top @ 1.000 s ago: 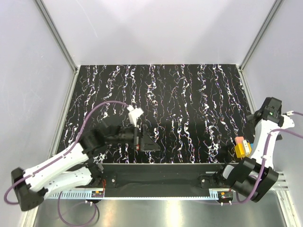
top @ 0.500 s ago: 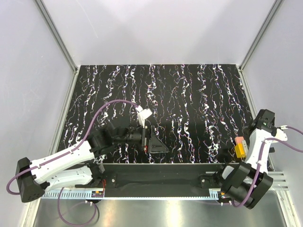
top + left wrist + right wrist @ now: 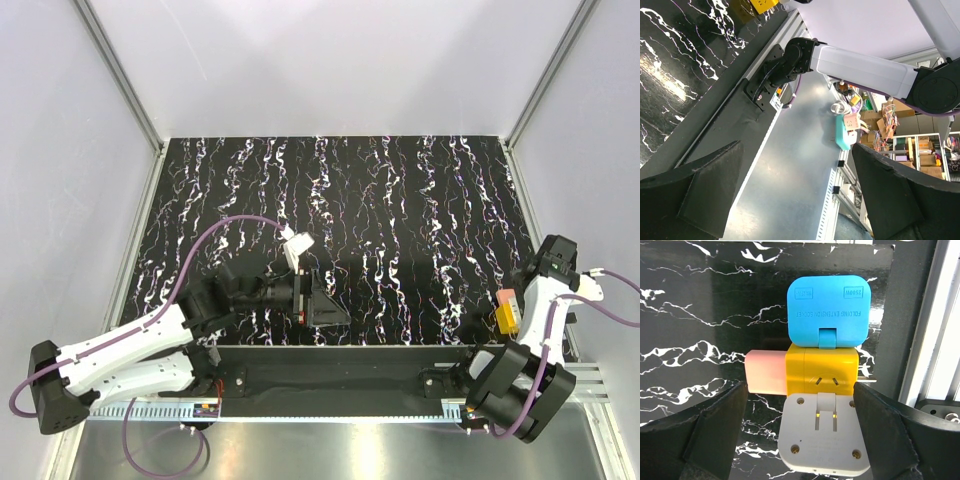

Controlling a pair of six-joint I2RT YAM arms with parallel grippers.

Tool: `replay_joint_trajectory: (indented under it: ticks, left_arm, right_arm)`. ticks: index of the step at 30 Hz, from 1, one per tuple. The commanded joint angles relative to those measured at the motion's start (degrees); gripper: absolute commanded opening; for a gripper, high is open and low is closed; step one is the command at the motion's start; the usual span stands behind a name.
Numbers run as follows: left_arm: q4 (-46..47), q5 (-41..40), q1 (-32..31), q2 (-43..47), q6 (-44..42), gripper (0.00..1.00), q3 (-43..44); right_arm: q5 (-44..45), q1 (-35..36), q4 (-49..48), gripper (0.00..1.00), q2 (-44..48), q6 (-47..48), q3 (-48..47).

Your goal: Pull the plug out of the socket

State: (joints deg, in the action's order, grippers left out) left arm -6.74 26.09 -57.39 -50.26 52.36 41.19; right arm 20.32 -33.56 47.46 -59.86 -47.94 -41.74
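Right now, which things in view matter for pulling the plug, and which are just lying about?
Job: pink plug, seated in the yellow socket block; blue block and white block joined to it; right gripper, open, facing them.
Lying about: left gripper, open and empty; teal item and shelf clutter beyond the table.

Top external: high overhead, looking down on the whole tabletop (image 3: 400,200).
Left wrist: tilted, well apart from the socket (image 3: 508,318), facing the right arm (image 3: 865,65).
Right wrist: close above the socket (image 3: 822,372), facing down.
Shared: socket, in top and right wrist.
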Motion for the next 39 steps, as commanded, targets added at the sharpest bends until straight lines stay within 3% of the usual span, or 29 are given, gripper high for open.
replay_joint_trajectory:
  ticks: [1,10,22,31,35,39]
  left_arm:
    - [2.7,-0.42,-0.18,1.04,0.2,0.95,-0.14]
    - [3.05,-0.95,-0.1,1.48,0.64,0.95,-0.67]
    - [3.49,-1.3,-0.18,1.3,0.64,0.95,-0.58]
    - [5.07,-1.04,-0.18,-0.45,0.73,0.95,0.03]
    - [6.04,0.37,-0.18,-2.91,0.64,0.94,1.52]
    - [9.37,2.64,-0.18,-5.45,1.6,0.94,1.44]
  right_arm:
    - [-0.19,-0.28,-1.67,0.92,0.79,-1.89,1.22]
    - [-1.68,-0.28,-2.02,0.93,-1.93,-3.38,2.1]
    - [-8.1,-0.28,-3.96,0.8,-5.01,-5.76,3.33]
    - [-11.52,-0.19,-3.34,0.8,-6.41,-6.29,1.93]
    - [-4.88,-0.19,0.17,0.84,-5.28,-4.71,-3.07]
    - [-0.81,-0.28,3.33,0.99,-3.34,-2.78,-6.16]
